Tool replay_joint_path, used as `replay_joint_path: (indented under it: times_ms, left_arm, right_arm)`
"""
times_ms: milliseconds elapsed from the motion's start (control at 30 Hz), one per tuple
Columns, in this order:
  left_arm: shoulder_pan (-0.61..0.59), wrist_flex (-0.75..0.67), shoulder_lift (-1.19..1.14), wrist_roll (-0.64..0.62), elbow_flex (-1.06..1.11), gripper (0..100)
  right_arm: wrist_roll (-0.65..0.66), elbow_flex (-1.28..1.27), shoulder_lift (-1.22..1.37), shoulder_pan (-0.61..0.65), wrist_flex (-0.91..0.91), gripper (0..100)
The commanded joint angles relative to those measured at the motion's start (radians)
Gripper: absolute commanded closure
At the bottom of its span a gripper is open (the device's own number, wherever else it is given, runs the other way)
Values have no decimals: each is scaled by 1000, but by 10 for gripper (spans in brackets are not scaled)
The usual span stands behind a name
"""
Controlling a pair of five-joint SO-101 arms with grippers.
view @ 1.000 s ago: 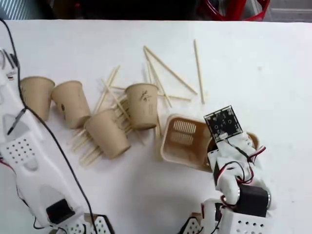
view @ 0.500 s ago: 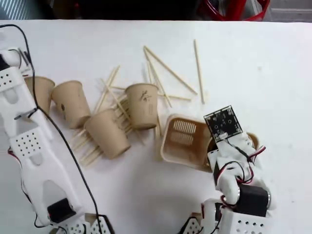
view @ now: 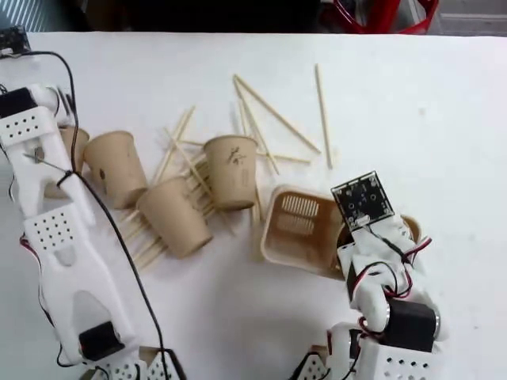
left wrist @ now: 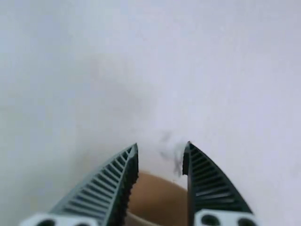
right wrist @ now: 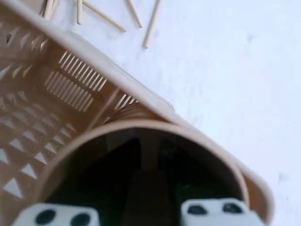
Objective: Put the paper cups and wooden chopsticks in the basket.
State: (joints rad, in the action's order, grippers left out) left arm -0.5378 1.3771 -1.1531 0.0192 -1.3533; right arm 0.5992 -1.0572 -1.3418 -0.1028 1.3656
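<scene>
Plainly, the left gripper (left wrist: 161,147) hung with jaws parted, gripping nothing, and a paper cup (left wrist: 155,200) sat just beneath, between them. At the far left of the high view that cup's long axis seemingly ran up-down the frame. It lay well apart from the right gripper (right wrist: 150,176) at the basket (view: 295,207), lower right, whose grip could not be told. Loose chopsticks (view: 277,115) lay mid-frame.
</scene>
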Motion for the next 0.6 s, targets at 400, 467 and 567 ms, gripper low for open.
replay_joint_path:
  times_ms: [400, 467, 567]
  left_arm:
    - [-45, 413, 143, 370, -203, 831]
    - [-64, 414, 216, 417, -91, 831]
    - [-70, 413, 335, 517, 130, 829]
  right_arm:
    - [6, -48, 2, -7, -15, 925]
    - [6, -48, 2, -5, -15, 925]
    - [6, -48, 2, -5, -15, 925]
